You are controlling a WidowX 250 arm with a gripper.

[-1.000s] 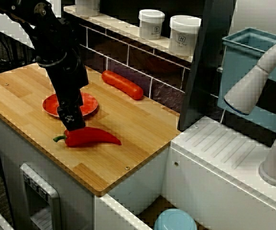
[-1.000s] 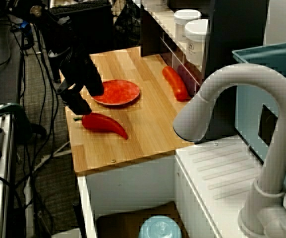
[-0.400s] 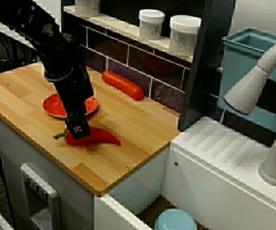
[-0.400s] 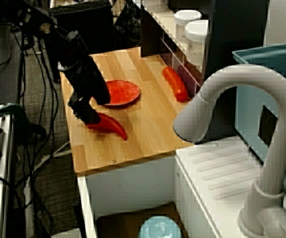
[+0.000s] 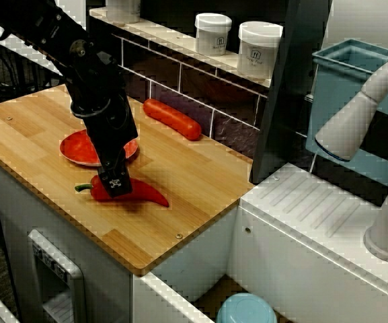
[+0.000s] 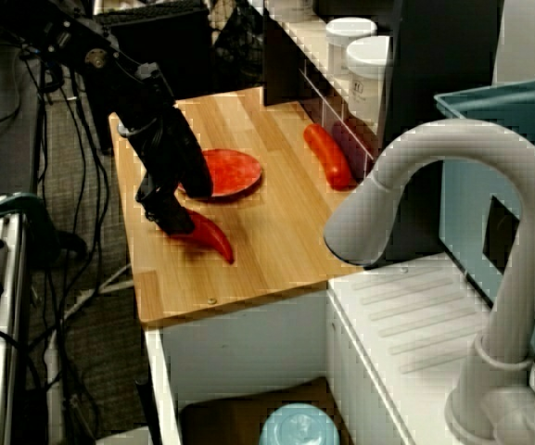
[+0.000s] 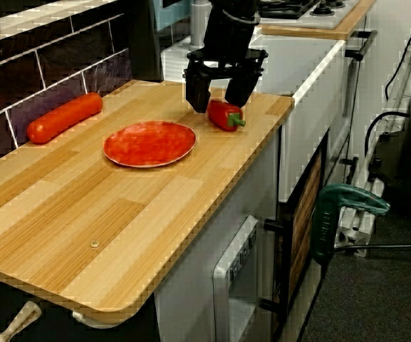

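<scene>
A red chilli pepper (image 5: 146,193) (image 6: 213,238) (image 7: 226,115) lies on the wooden counter (image 5: 180,202) near its front edge, its green stem pointing outward. My black gripper (image 5: 116,185) (image 6: 167,218) (image 7: 218,96) is down over the pepper's stem end. The view along the counter shows its fingers (image 7: 198,91) spread apart, one on each side of the pepper, so it is open. A red plate (image 5: 79,147) (image 6: 230,171) (image 7: 149,142) sits just behind the gripper, partly hidden by the arm in the front view.
A long red sausage-like piece (image 5: 172,119) (image 7: 64,117) lies by the tiled back wall. Two white jars (image 5: 259,48) stand on the shelf above. A dark post (image 5: 288,87), a white faucet (image 6: 415,176) and a teal bin (image 5: 345,87) stand to the right.
The gripper has come down from just above the pepper's stem end and shifted a little along it, and now straddles the pepper. The pepper has barely moved.
</scene>
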